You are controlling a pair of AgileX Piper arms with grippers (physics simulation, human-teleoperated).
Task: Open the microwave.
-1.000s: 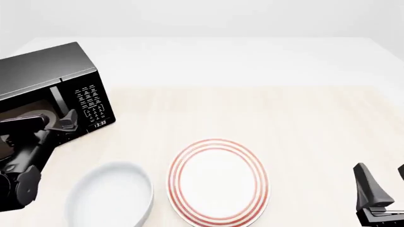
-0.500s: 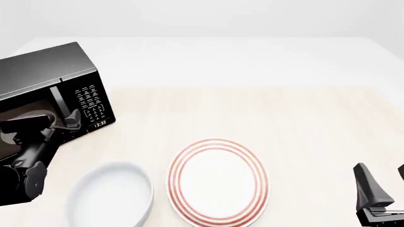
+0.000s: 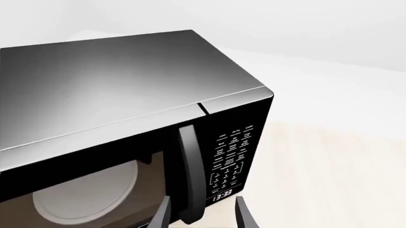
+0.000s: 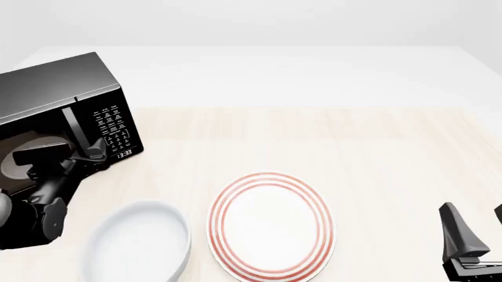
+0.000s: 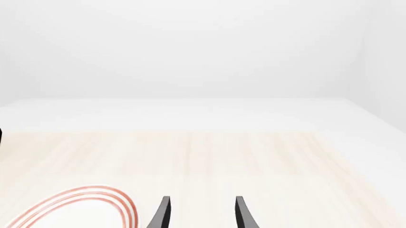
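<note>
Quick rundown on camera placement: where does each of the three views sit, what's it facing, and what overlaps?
Front view: fixed, above and behind the arms, looking forward and down at the table; shows the left gripper at the microwave, the right gripper low at the edge.
Left wrist view: behind the left gripper, facing the microwave's handle; only fingertips show.
Right wrist view: behind the right gripper, facing the bare tabletop and the red-ringed plate.
Shared: front and left wrist both show microwave keypad and clock; front and right wrist share the plate.
</note>
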